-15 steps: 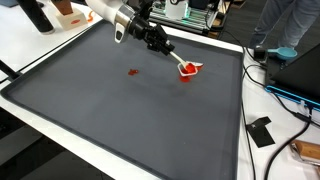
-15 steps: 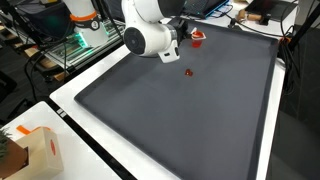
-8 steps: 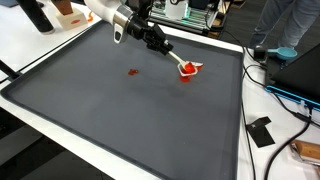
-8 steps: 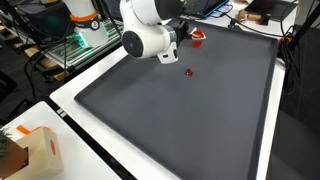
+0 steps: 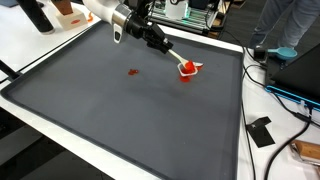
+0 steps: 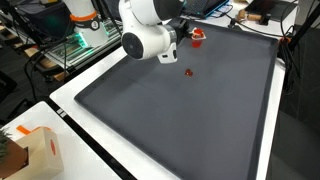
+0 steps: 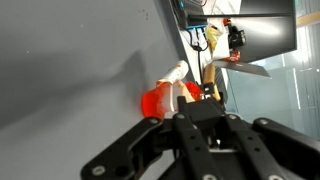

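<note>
In an exterior view, the gripper (image 5: 167, 46) reaches down from 11 o'clock to the small red plastic cup with a white flap (image 5: 188, 69). The cup sits on the dark grey mat (image 5: 120, 120), towards 1 o'clock from the mat's middle and near its far edge. The black fingers (image 5: 170, 54) hold a pale spoon-like tool that ends at the cup. A small red scrap (image 5: 133, 72) lies on the mat at 9 o'clock from the cup, well apart from it. The mat covers the white worktop (image 5: 268, 150), and one flat black piece lies on the worktop's bare strip at 4 o'clock.

In an exterior view, the white arm (image 6: 148, 36) bulks at 12 o'clock and hides most of the gripper. The small red plastic cup with a white flap (image 6: 198, 39) shows just at 3 o'clock of the arm. The small red scrap (image 6: 189, 72) lies at 6 o'clock from the cup. A cardboard box (image 6: 35, 152) stands off the mat at 8 o'clock.

In the wrist view, the gripper (image 7: 193, 106) fills the lower edge, its fingers (image 7: 200, 118) drawn in to the middle. They are closed on the handle of the pale spoon-like tool, by the small red plastic cup with a white flap (image 7: 158, 101), which lies at 10 o'clock from the tips.
</note>
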Robot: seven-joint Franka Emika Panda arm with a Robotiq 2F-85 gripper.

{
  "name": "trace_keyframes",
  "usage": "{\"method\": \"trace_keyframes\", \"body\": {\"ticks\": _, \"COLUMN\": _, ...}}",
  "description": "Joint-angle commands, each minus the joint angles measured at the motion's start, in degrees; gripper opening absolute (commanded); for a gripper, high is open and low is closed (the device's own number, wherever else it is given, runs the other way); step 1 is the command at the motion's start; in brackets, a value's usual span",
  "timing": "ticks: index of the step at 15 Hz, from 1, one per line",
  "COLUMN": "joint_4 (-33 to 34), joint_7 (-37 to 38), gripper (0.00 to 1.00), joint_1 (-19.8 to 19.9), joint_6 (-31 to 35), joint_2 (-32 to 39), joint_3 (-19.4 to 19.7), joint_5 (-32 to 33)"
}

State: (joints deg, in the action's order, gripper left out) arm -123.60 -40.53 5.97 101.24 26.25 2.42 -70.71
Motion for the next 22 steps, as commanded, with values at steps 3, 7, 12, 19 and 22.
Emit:
{"method": "trace_keyframes", "body": {"ticks": 3, "joint_4": 0.9, "joint_7": 1.2, "gripper": 0.06, "joint_1": 0.7, "joint_6": -3.4, "joint_2": -1.1, "joint_3": 0.9, "joint_5": -0.5}}
{"method": "trace_keyframes", "body": {"ticks": 7, "joint_4": 1.6, "joint_7": 1.5, "gripper": 0.06, "joint_1": 1.3, "joint_6": -5.6, "joint_2": -2.8, "joint_3": 1.8, "joint_5": 0.0}}
{"method": "trace_keyframes", "body": {"ticks": 12, "joint_4": 2.8, "joint_7": 1.6, "gripper": 0.06, "joint_1": 2.1, "joint_6": -8.8, "joint_2": -3.8, "joint_3": 2.8, "joint_5": 0.2}}
{"method": "trace_keyframes", "body": {"ticks": 19, "joint_4": 4.6, "joint_7": 2.5, "gripper": 0.06, "joint_1": 3.7, "joint_6": -14.1, "joint_2": -6.5, "joint_3": 4.7, "joint_5": 1.1}}
{"method": "trace_keyframes", "body": {"ticks": 22, "joint_4": 5.6, "joint_7": 3.6, "gripper": 0.06, "joint_1": 4.4, "joint_6": -15.7, "joint_2": -7.9, "joint_3": 5.9, "joint_5": 1.9}}
